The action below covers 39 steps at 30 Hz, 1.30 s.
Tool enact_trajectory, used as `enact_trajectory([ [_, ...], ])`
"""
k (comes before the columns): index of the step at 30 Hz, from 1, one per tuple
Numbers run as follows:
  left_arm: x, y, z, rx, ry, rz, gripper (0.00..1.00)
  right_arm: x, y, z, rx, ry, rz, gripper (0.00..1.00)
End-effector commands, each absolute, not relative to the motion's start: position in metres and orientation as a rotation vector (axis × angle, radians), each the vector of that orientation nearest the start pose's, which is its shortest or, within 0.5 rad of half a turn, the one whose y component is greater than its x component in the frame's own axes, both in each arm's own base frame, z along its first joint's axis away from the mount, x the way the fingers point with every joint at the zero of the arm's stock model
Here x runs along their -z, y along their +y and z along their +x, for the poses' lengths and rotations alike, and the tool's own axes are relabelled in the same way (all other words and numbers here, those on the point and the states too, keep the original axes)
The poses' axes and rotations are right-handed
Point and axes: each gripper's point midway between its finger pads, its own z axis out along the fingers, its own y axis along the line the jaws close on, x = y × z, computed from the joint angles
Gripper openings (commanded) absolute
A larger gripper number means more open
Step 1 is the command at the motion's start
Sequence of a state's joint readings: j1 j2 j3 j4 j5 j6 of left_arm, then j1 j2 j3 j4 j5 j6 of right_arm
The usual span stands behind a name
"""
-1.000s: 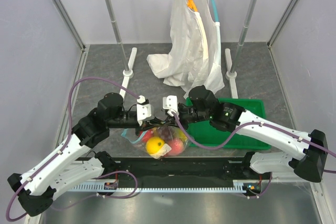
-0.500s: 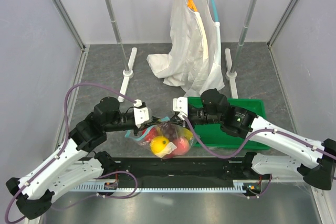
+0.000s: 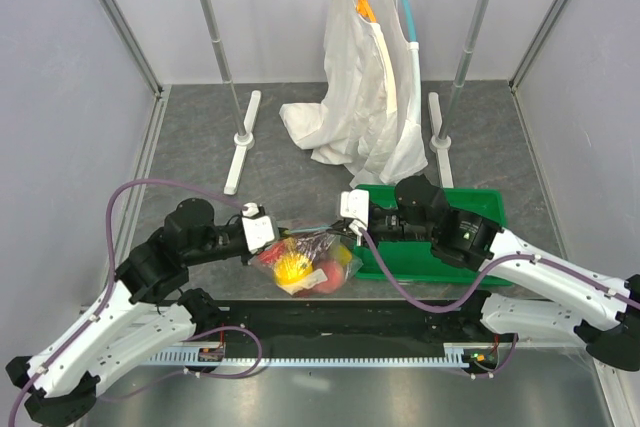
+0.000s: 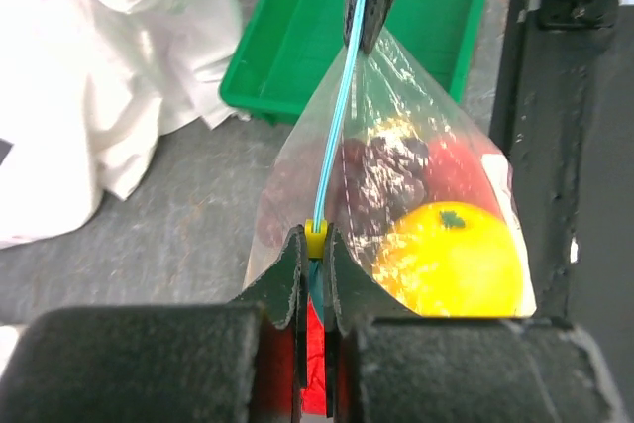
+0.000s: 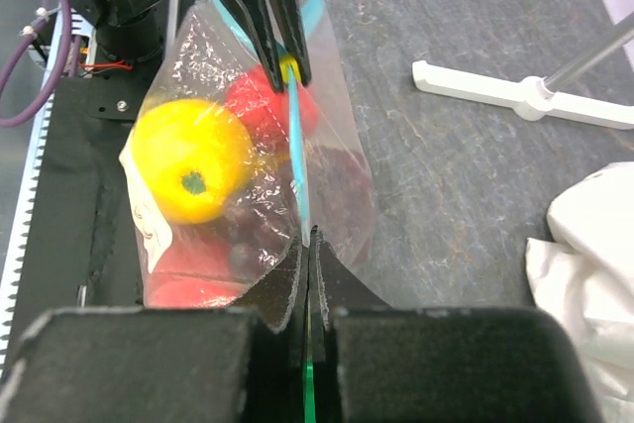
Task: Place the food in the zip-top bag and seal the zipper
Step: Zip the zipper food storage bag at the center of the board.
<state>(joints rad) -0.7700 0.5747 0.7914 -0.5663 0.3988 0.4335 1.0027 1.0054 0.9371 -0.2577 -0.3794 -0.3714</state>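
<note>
Both arms reach inward, elbows bent, wrists facing each other. Left gripper [image 4: 315, 248] is pinched tight on the zipper's yellow slider. Straight across from it, the right gripper [image 5: 308, 245] is clamped on one end of the zipper.

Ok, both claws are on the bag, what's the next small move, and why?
Probably keep pulling the zip-top bag's slider with the left claw, away from the right claw. The food is inside, and the zipper shows as one taut line between the left claw and right claw, apparently sealed there but still open beyond the left claw.
</note>
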Motion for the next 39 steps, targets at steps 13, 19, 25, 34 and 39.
enact_trajectory([
  [13, -0.208, -0.134, 0.156, 0.234, 1.715, 1.241, 0.02, -0.274, 0.276, 0.200, -0.474, 1.435, -1.122, 0.00],
  [19, -0.195, -0.118, 0.164, 0.122, 1.789, 1.224, 0.02, -0.263, 0.268, 0.214, -0.396, 1.479, -1.065, 0.00],
  [25, -0.188, -0.099, 0.167, 0.010, 1.847, 1.209, 0.02, -0.261, 0.259, 0.228, -0.305, 1.486, -1.024, 0.00],
  [34, -0.166, -0.055, 0.162, -0.206, 1.991, 1.178, 0.02, -0.264, 0.261, 0.231, -0.300, 1.465, -1.020, 0.00],
  [39, -0.148, -0.034, 0.148, -0.274, 2.061, 1.213, 0.02, -0.269, 0.264, 0.233, -0.301, 1.448, -1.027, 0.00],
])
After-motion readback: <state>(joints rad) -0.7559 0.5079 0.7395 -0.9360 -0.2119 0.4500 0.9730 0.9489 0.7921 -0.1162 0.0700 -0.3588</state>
